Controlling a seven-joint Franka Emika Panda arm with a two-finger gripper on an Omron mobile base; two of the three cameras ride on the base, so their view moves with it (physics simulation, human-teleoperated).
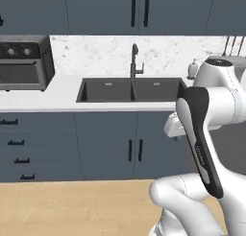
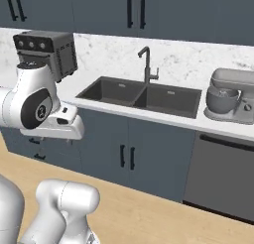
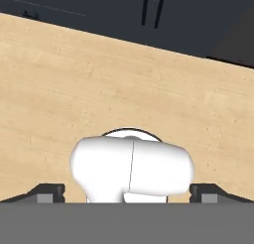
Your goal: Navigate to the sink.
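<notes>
Left base view showed the dark-grey double-basin sink (image 1: 132,90) set in the white counter (image 1: 38,100), near its front edge. It looked hard, heavy, fixed; nothing to grab. My gripper (image 3: 128,193) stood wide apart, holding nothing.

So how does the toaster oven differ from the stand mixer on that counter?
The toaster oven is a dark boxy unit with knobs, standing left of the sink; the stand mixer is light grey and rounded, with a bowl, standing right of the sink. Both sit on the white counter against the marble backsplash.
</notes>
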